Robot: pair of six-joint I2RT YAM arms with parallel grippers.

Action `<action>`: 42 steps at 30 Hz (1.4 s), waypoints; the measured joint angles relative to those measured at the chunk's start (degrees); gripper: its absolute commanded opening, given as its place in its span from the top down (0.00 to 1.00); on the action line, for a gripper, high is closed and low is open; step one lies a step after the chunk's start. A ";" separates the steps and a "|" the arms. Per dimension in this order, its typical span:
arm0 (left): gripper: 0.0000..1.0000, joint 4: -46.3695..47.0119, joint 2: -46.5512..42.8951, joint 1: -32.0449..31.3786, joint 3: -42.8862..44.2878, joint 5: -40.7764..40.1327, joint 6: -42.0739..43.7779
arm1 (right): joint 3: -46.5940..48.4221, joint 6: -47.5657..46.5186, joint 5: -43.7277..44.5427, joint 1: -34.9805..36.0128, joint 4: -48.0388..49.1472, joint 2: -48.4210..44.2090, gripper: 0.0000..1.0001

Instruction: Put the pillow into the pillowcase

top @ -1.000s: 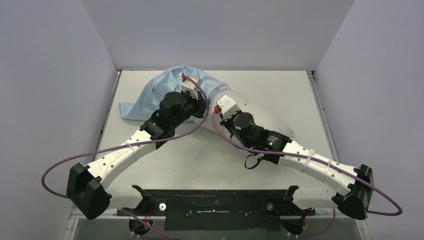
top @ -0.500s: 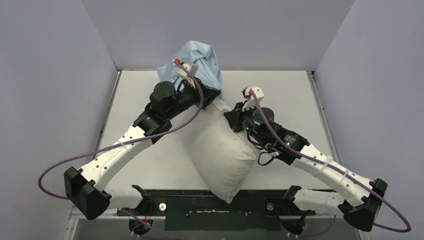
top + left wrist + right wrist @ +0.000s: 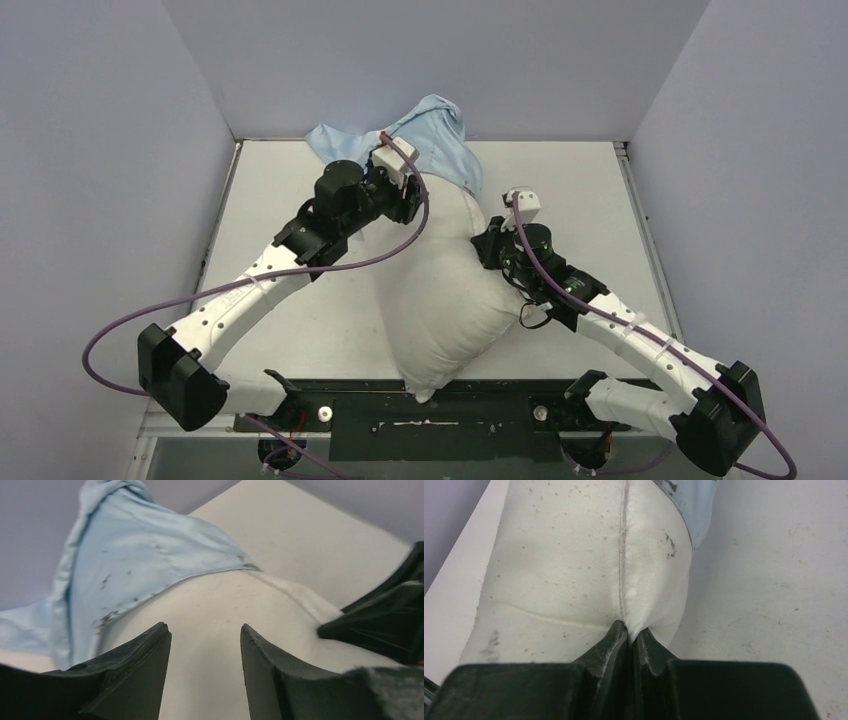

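The pillow [image 3: 445,300] is seen lying lengthwise on the table [image 3: 600,200], stretched from the 6 o'clock edge toward 12 o'clock. Its far end is covered by the pillowcase [image 3: 440,135], which is bunched at 12 o'clock. The pillow's side seam, on its 3 o'clock flank, is pinched by the clenched right gripper [image 3: 631,630]. The left gripper [image 3: 204,630] is held over the pillow's 10 o'clock shoulder, jaws parted and nothing grasped.

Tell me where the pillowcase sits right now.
In the top view, the pillowcase is bunched at the table's far edge, capping the pillow's far end just beyond the left gripper.
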 measured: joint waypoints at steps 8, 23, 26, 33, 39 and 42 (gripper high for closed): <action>0.43 0.83 1.03 9.05 -3.65 -7.13 15.61 | -0.79 -0.68 -2.78 -0.81 2.43 1.73 1.00; 0.54 13.66 12.87 18.25 -3.48 6.19 23.74 | -0.81 -1.40 -5.92 -2.40 2.64 1.95 1.00; 0.67 14.69 15.58 19.06 -2.71 7.72 24.61 | -0.81 -1.31 -6.16 -2.64 2.67 2.05 1.00; 1.00 15.50 16.79 19.02 -2.69 16.20 24.98 | -0.87 -0.26 -6.27 -2.71 3.13 2.47 1.00; 1.00 15.58 11.78 14.80 -5.38 17.42 23.12 | -2.14 2.82 -4.52 -3.10 4.57 2.47 1.00; 1.00 15.10 6.91 8.98 -7.93 15.78 21.92 | -2.97 4.42 -3.63 -3.63 5.20 2.67 1.00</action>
